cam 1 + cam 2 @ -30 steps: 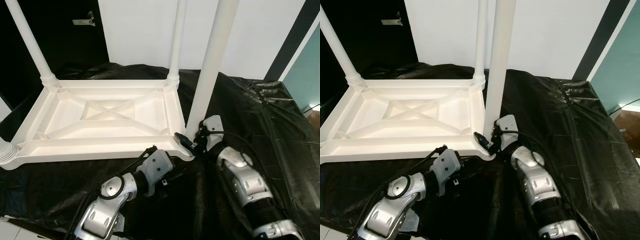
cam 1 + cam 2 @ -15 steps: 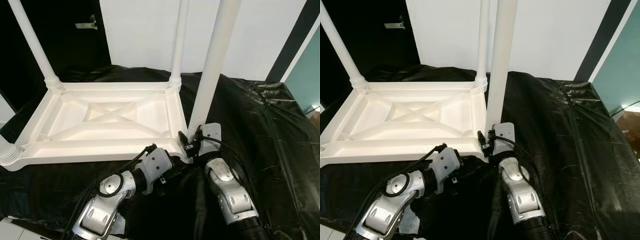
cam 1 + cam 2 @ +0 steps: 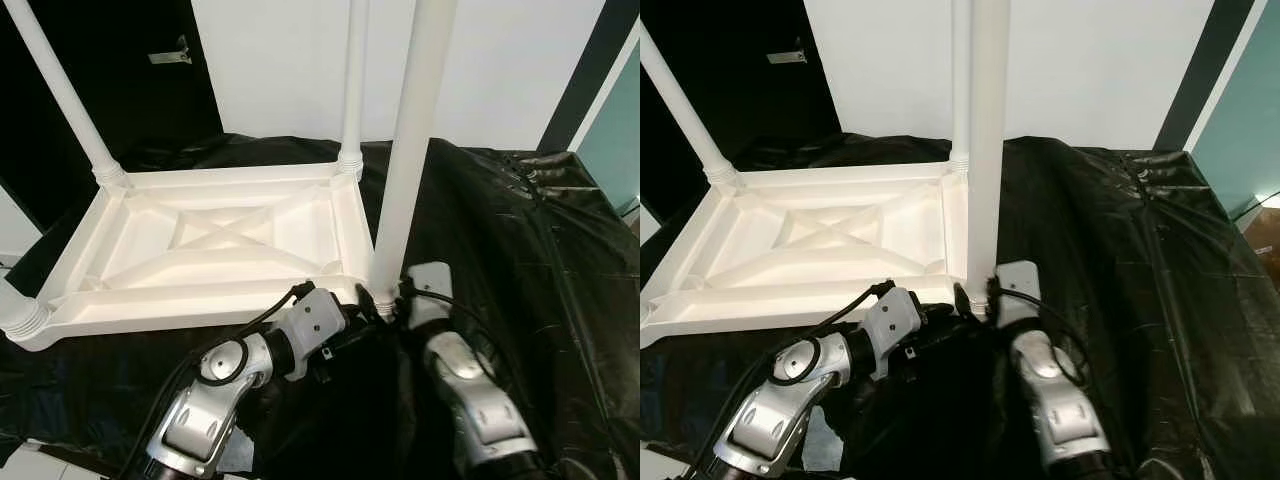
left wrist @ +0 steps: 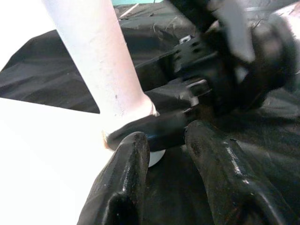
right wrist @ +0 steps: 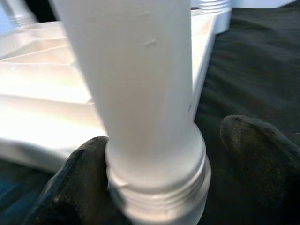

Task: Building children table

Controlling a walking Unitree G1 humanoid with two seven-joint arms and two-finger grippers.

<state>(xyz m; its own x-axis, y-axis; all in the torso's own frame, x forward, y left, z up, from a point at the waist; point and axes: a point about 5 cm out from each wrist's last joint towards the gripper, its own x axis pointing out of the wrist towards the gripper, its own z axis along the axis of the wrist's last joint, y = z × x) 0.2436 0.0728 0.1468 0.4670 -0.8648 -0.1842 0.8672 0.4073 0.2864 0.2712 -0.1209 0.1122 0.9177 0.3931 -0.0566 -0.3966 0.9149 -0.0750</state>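
Seating the last leg is the step in hand, I judge: the white tabletop (image 3: 215, 245) lies upside down on a black plastic sheet (image 3: 520, 250), with a far-left leg (image 3: 60, 90), a near-left leg collar (image 3: 18, 315) and a far-right leg (image 3: 352, 85) already standing in their corners.

At the near-right corner the left gripper (image 4: 164, 159) sits released, fingers spread at the tabletop's edge just beside the leg's base, touching nothing I can confirm. The fourth leg (image 3: 410, 150) stands nearly upright over its socket. The right gripper (image 5: 154, 154) is open around its ribbed collar, one finger (image 5: 79, 178) on each side.

To do this well, the leg should probably be kept plumb while it is pressed or turned home; a tilt would likely jam the collar. The left gripper could brace the corner so the tabletop does not slide on the slick sheet.

Room is tight between the two wrists. Rightward the sheet lies open; a white wall (image 3: 300, 60) stands close behind.
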